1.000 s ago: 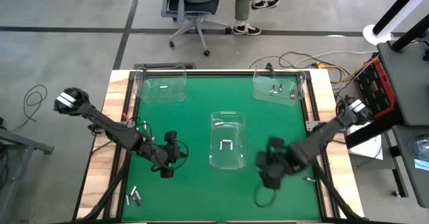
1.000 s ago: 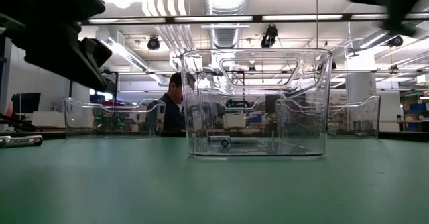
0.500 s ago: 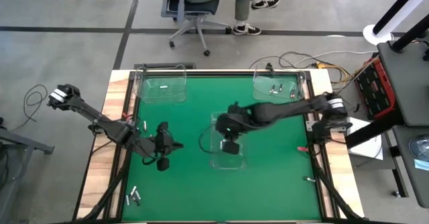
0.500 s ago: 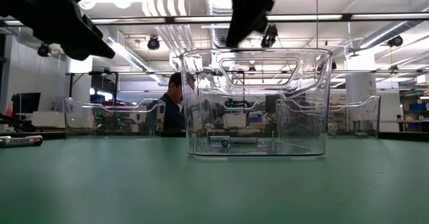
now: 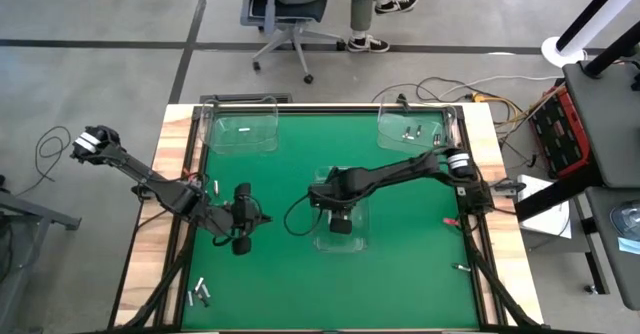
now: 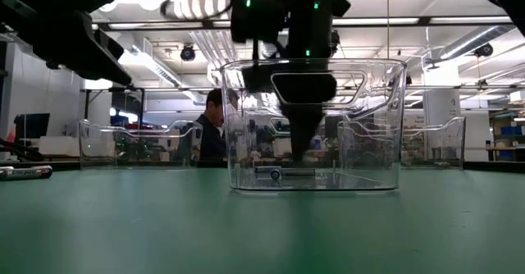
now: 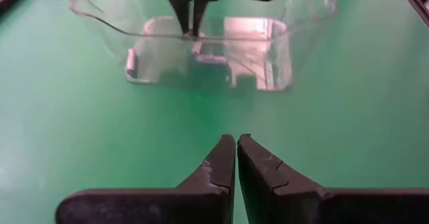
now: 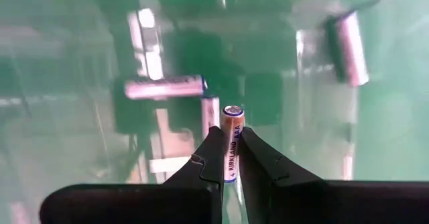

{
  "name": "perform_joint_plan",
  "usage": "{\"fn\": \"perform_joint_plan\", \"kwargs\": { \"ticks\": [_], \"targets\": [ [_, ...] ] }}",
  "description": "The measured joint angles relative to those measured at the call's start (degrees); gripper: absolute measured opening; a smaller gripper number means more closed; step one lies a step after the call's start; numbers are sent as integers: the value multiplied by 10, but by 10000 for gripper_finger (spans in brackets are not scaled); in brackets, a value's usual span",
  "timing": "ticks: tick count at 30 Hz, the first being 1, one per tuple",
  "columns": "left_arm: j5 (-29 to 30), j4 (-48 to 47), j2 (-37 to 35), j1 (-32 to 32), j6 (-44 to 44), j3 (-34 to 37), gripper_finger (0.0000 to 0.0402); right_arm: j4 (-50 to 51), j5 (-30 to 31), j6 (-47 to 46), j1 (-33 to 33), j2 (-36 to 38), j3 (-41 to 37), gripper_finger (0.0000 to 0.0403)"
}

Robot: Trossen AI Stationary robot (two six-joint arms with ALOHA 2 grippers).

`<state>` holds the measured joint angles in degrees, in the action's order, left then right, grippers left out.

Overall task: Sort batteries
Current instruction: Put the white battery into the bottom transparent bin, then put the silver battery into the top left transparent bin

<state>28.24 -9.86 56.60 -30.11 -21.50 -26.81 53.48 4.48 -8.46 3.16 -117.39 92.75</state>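
Observation:
My right gripper [image 5: 340,217] reaches down into the clear middle bin [image 5: 322,236] and is shut on a silvery-white battery [image 8: 232,138]. In the low view its fingers [image 6: 300,147] stand inside the bin walls. Four batteries [image 8: 164,88] lie flat on the bin floor. My left gripper [image 7: 236,143] hovers shut over the green mat to the left of that bin [image 5: 250,222], holding nothing. One battery [image 5: 243,131] lies in the far left bin; several lie in the far right bin [image 5: 412,131]. My right gripper pinches the battery's side [image 8: 230,162] between its two fingers, which come from above and point down. The battery lies along the fingers, and its capped end [image 8: 232,111] sticks out past the fingertips toward the bin floor. Whether that end touches the floor, I cannot tell.
Loose batteries lie on the mat's near left corner [image 5: 200,294], by the mat's left edge [image 5: 210,186] and near the right edge [image 5: 462,268]. A person sits on a chair [image 5: 290,14] beyond the far edge. The mat's near middle [image 5: 330,284] is bare.
My right gripper has swung from the table's near right to above the middle bin, then come down inside it with the battery. My left gripper has shifted a little toward the far left and stays shut.

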Motion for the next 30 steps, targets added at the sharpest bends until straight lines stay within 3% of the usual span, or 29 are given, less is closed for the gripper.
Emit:
{"fn": "perform_joint_plan", "kwargs": {
  "ticks": [5, 11, 16, 20, 23, 26, 30],
  "targets": [
    [-32, -60, -32, -1, 0, 0, 0, 2, 2, 2, -1, -25, 0, 41],
    [-23, -87, -58, -1, -1, 0, 0, 7, 0, -8, -1, -12, 0, 128],
    [32, -87, -61, 0, -18, 0, 0, 36, 1, -9, 11, 71, 0, 192],
    [71, -76, -58, 2, -30, 0, 0, 53, 37, -35, 60, 163, -11, 216],
    [91, -61, -57, 4, -30, 0, 0, 87, 61, -95, 110, 222, -34, 221],
    [99, -59, -57, 9, -15, 0, 0, 136, 58, -213, 168, 267, -80, 219],
    [101, -57, -55, 13, 15, 0, 0, 175, -30, -390, 245, 305, -164, 211]
  ]
}}
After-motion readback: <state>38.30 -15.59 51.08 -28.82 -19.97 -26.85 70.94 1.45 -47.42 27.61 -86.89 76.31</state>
